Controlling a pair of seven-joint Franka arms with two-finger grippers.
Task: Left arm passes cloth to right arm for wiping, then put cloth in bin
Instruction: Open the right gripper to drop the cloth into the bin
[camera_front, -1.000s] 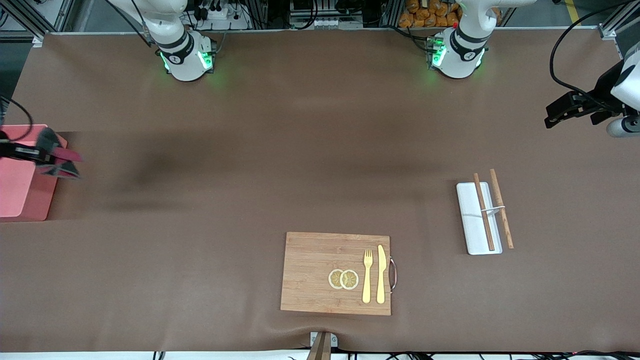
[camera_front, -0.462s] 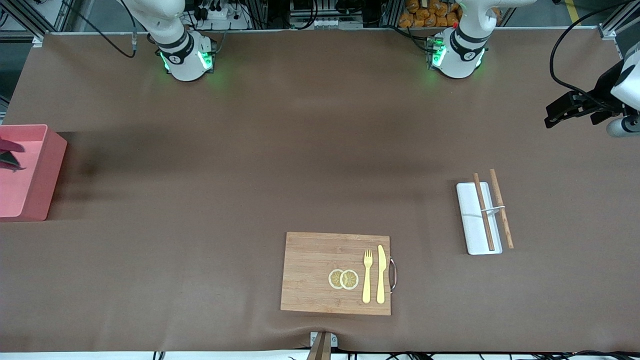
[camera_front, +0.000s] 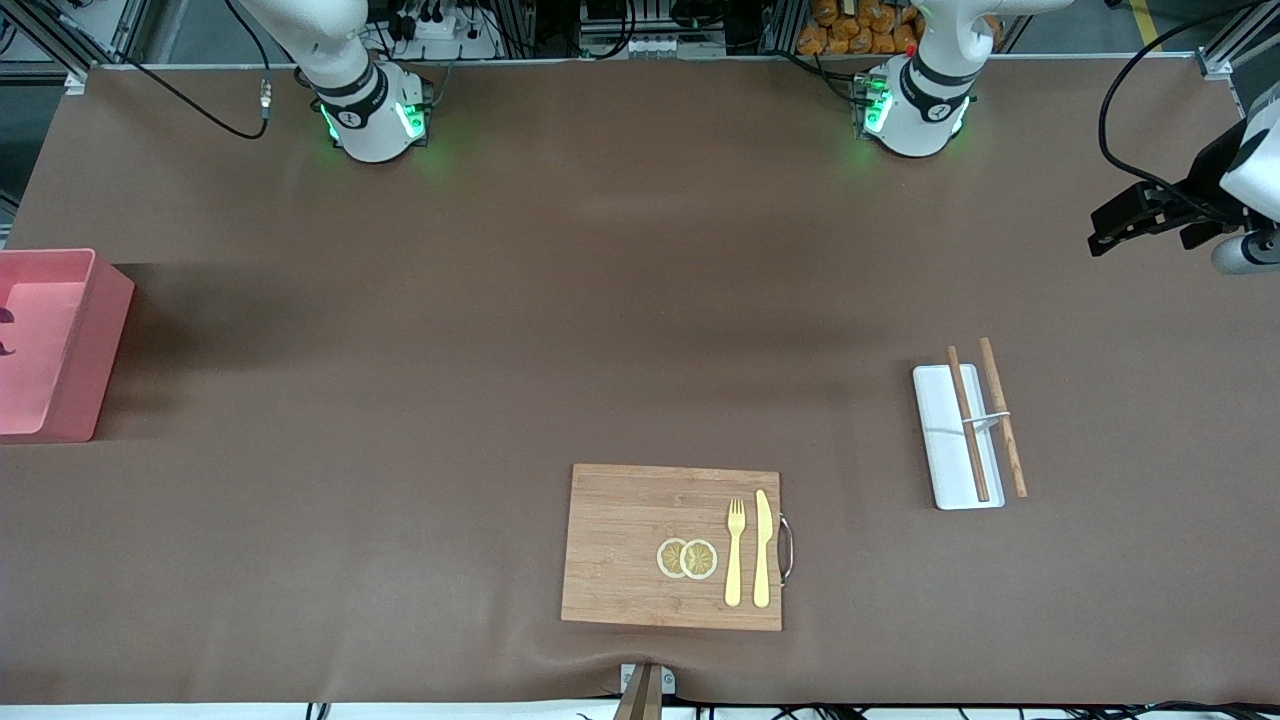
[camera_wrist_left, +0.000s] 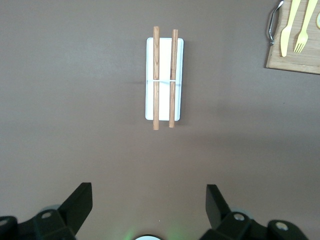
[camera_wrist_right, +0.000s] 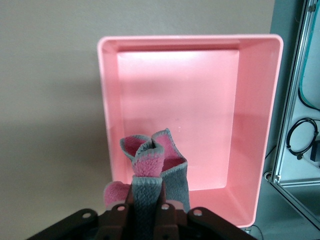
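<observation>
Over the light pink rectangular plastic bin (camera_wrist_right: 190, 115), at the 9 o'clock edge of the front view, the right gripper (camera_wrist_right: 146, 202) pinches the soft, light grey-and-crimson cloth (camera_wrist_right: 152, 167), likely to drop limply, while the left gripper (camera_wrist_left: 149, 202) waits, spread and empty.

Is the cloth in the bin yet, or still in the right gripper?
Still held. The cloth hangs bunched between the right gripper's fingers, over the bin, whose floor is bare.
</observation>
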